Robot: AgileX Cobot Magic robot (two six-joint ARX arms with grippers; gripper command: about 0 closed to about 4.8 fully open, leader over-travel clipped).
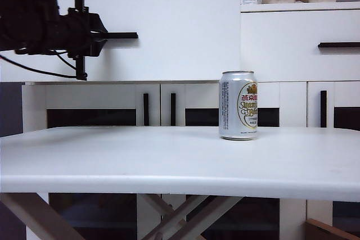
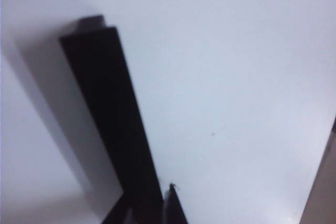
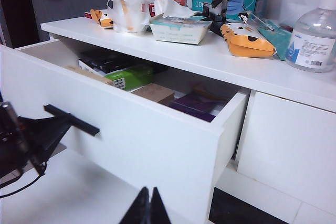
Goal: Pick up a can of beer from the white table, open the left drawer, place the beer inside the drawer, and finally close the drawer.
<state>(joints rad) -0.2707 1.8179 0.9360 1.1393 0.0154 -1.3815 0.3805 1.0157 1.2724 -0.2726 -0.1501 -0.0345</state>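
Drawer pulled out, left gripper clamped on its handle; right gripper pinched together nearby, empty; can on worktop below

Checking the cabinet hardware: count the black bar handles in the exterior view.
5: left drawer's handle at the left pincer, right drawer's handle, three vertical door handles. Others may be hidden.

Silver can of beer upright on white table, left drawer open
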